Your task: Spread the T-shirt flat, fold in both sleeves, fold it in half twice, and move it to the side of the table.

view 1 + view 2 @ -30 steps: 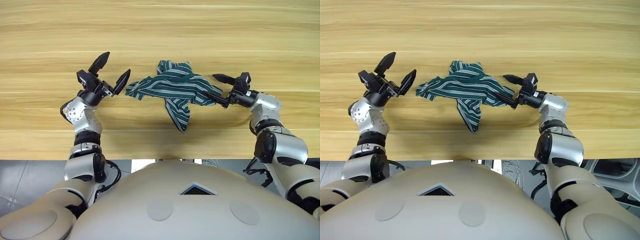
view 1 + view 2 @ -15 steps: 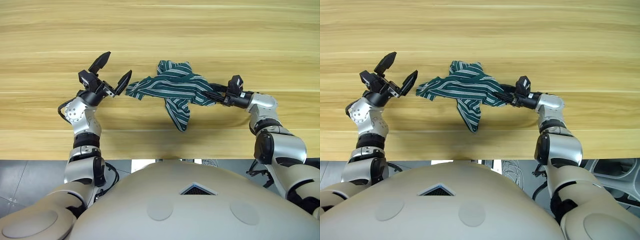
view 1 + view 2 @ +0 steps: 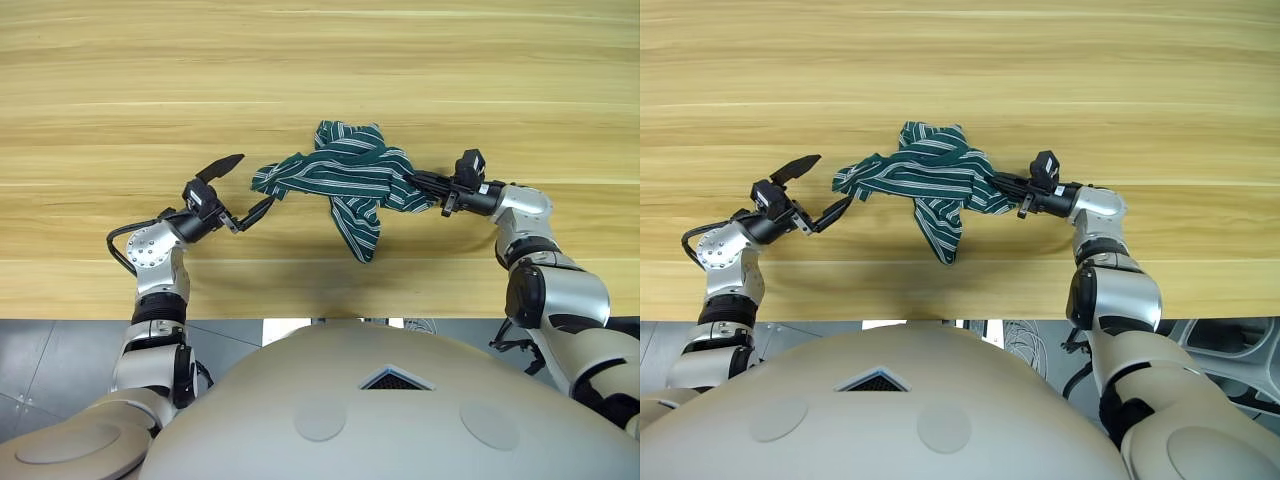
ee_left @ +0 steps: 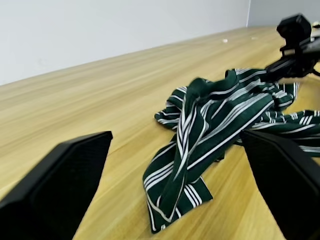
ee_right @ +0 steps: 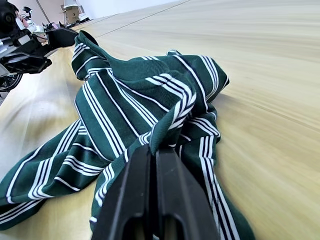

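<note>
One crumpled T-shirt [image 3: 345, 180], right claw [image 3: 418, 180] clamped on it, left claw [image 3: 256, 178] apart beside

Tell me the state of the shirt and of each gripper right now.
T-shirt: crumpled in a heap on the wooden table, not spread flat, no sleeve folded.
Left gripper: open, fingers either side of the T-shirt's left end, not closed on it.
Right gripper: shut on a fold at the T-shirt's right edge.
</note>
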